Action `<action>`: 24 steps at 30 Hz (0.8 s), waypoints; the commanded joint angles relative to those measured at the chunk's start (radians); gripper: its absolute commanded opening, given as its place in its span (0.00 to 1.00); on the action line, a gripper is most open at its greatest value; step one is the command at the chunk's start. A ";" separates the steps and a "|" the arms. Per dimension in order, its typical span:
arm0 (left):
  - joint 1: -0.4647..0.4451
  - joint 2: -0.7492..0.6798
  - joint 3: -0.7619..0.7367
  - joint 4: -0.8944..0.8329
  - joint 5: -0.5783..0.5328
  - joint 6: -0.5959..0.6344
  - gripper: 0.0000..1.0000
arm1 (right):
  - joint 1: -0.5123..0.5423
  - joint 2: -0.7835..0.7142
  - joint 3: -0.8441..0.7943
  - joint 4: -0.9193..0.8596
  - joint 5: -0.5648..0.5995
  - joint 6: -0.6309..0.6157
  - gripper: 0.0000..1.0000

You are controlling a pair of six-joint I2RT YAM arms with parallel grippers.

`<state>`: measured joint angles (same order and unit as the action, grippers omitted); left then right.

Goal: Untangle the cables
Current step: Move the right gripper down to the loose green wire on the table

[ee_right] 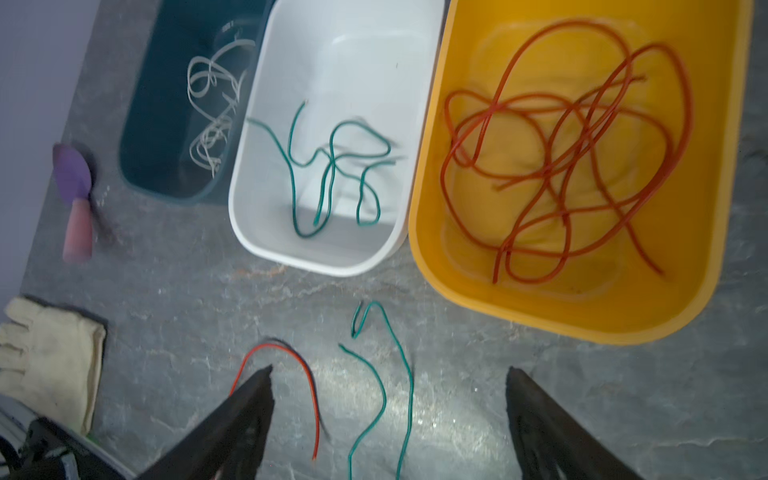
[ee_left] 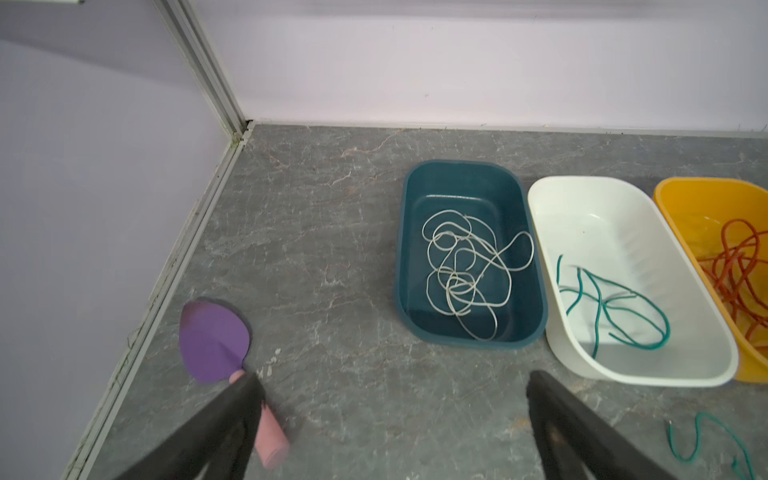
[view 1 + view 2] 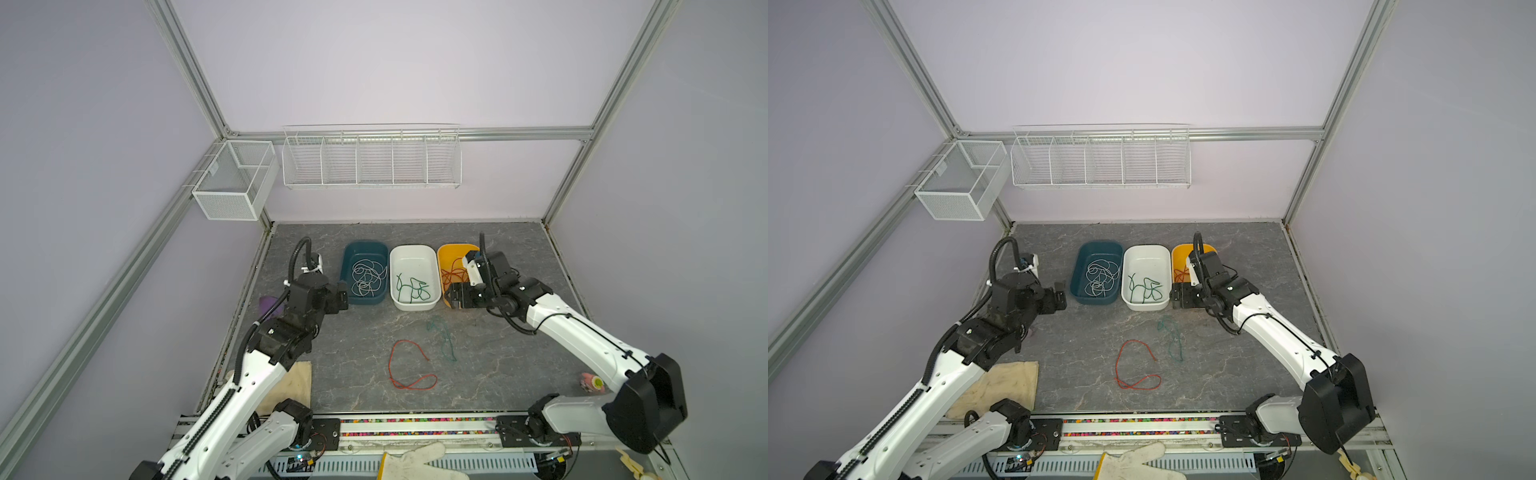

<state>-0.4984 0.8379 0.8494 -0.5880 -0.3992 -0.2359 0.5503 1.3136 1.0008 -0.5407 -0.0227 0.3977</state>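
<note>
While both grippers stand spread and empty, the left gripper (image 3: 343,297) beside the teal bin (image 3: 365,300) and the right gripper (image 3: 457,296) over the yellow bin's (image 3: 446,253) near rim, two cables lie loose on the table (image 3: 353,353) at lower centre in both top views: a red cable (image 3: 390,365) in an open loop and, right of it, a green cable (image 1: 410,374). The green one runs top to bottom just below the right gripper (that arm looks nearer). It is faint against the grey, and its lower end is cut off in the right wrist view

Top views look steeply down; wrist views (closer) share the white tub (image 2: 648,377).
</note>
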 commanded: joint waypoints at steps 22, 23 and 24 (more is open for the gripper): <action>-0.005 -0.138 -0.199 -0.027 0.039 -0.099 0.99 | 0.358 -0.020 -0.283 0.003 0.222 0.116 0.84; -0.005 -0.136 -0.197 -0.029 0.040 -0.102 0.99 | 0.367 -0.014 -0.283 0.000 0.238 0.116 0.80; -0.005 -0.133 -0.197 -0.029 0.040 -0.102 0.99 | 0.372 -0.009 -0.283 -0.001 0.247 0.115 0.77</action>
<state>-0.4988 0.7017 0.6502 -0.6113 -0.3653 -0.3153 0.9054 1.2865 0.7238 -0.5304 0.1654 0.4992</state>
